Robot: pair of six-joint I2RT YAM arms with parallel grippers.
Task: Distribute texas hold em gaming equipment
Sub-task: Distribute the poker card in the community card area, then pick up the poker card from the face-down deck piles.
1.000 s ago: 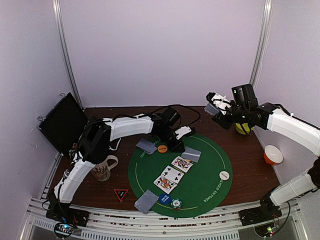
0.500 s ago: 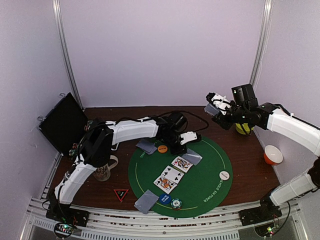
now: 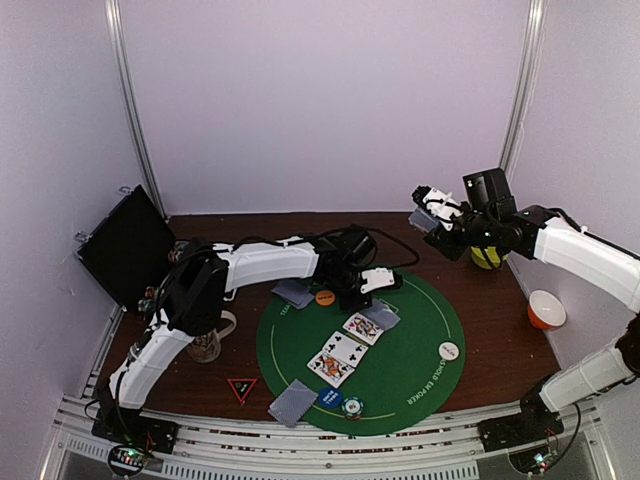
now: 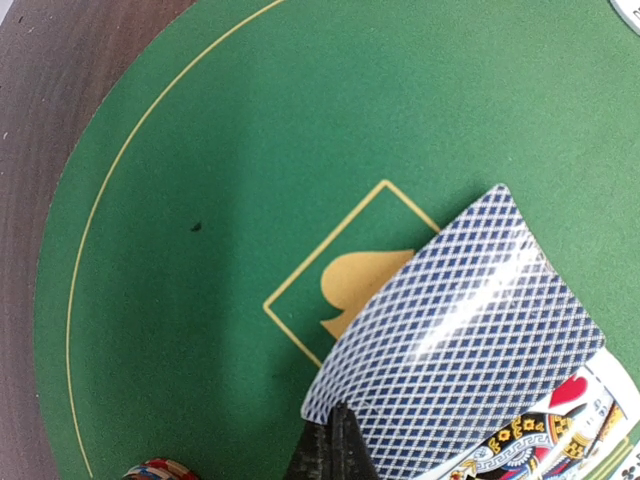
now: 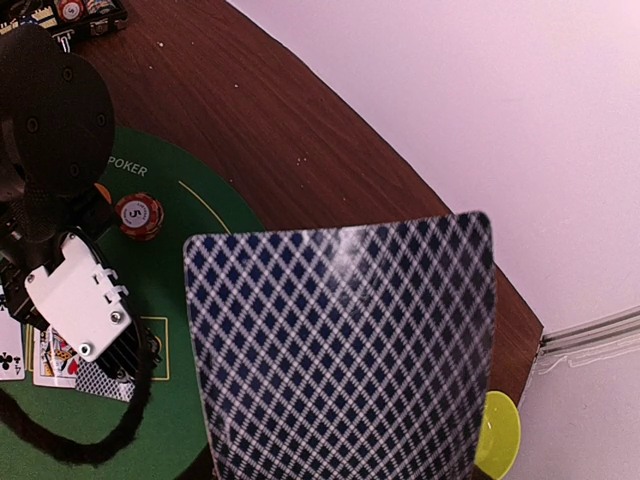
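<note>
Card dealing in hand. Over the green poker mat (image 3: 425, 345), the left gripper (image 4: 335, 447) is seemingly pinched on a face-down card (image 4: 470, 330) near one o'clock; laying it flat and letting go is called for next. At two o'clock the right gripper (image 3: 432, 213) is clamped on a raised card (image 5: 340, 350). In the orange bowl (image 3: 546, 310), at three o'clock, nothing is seen.

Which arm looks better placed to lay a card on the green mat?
Left, probably: the left gripper sits low over the green mat, shut on a face-down card. The right gripper holds a second card high, off the mat.
</note>
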